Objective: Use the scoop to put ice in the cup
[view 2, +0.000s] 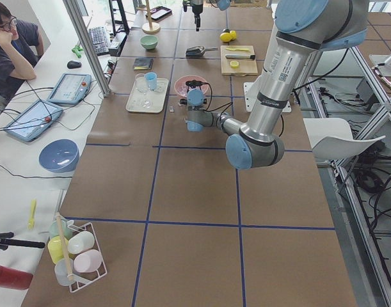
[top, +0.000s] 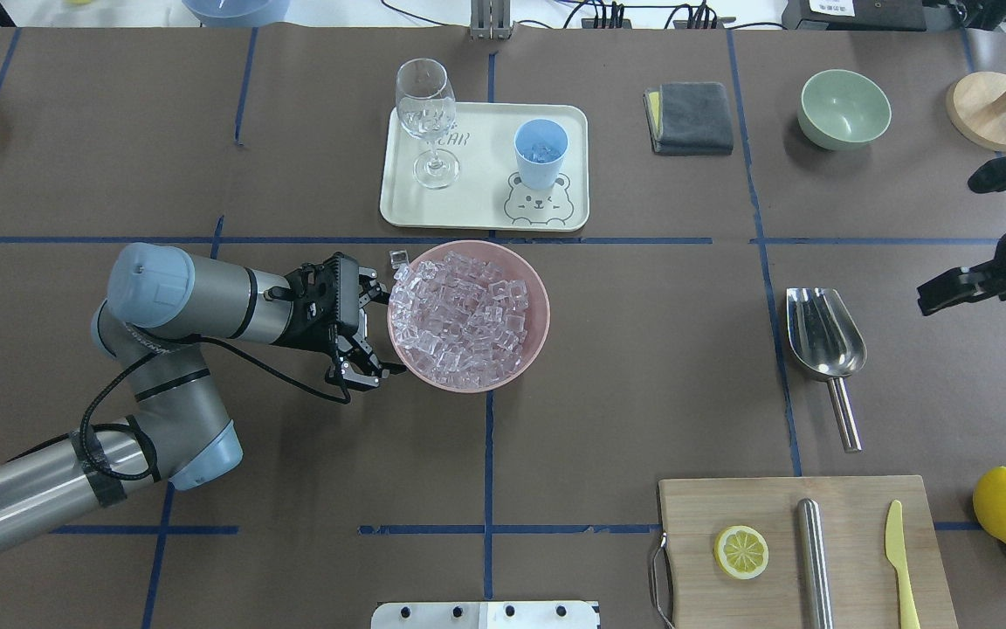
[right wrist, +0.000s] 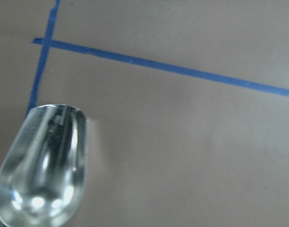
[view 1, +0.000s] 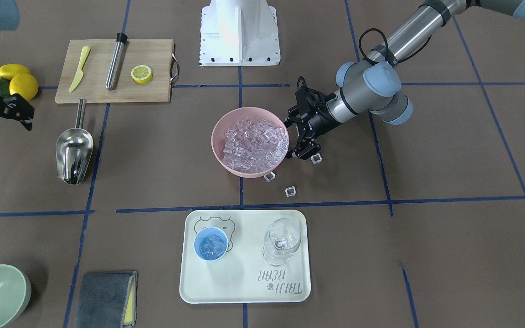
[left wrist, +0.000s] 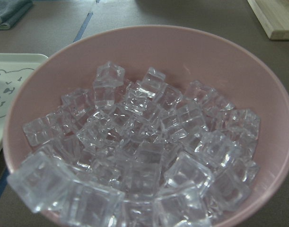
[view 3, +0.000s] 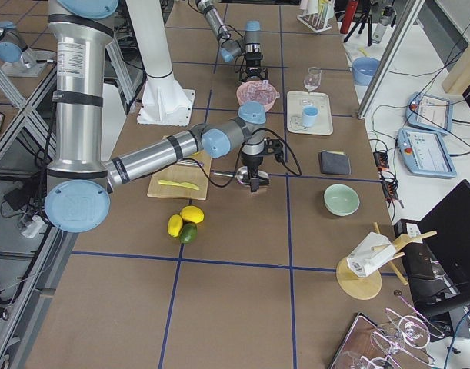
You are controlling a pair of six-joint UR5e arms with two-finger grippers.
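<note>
The ice (top: 464, 319) fills a pink bowl (top: 540, 297) at mid-table; it also shows in the left wrist view (left wrist: 144, 156). A few loose cubes (view 1: 291, 191) lie on the table beside the bowl. The light-blue cup (top: 540, 153) stands on a white tray (top: 485, 214) and holds some ice (view 1: 211, 246). The steel scoop (top: 824, 336) lies empty on the table to the robot's right, and its trough shows in the right wrist view (right wrist: 42, 165). My left gripper (top: 372, 328) is open, its jaws spread beside the bowl's rim. My right gripper (top: 953, 240) is open and empty, raised next to the scoop.
A wine glass (top: 426, 118) stands on the tray beside the cup. A cutting board (top: 730, 507) holds a lemon slice (top: 740, 552), a steel cylinder (top: 813, 563) and a yellow knife (top: 900, 559). Lemons (top: 1005, 507), a green bowl (top: 845, 109) and a grey cloth (top: 691, 118) sit at the right.
</note>
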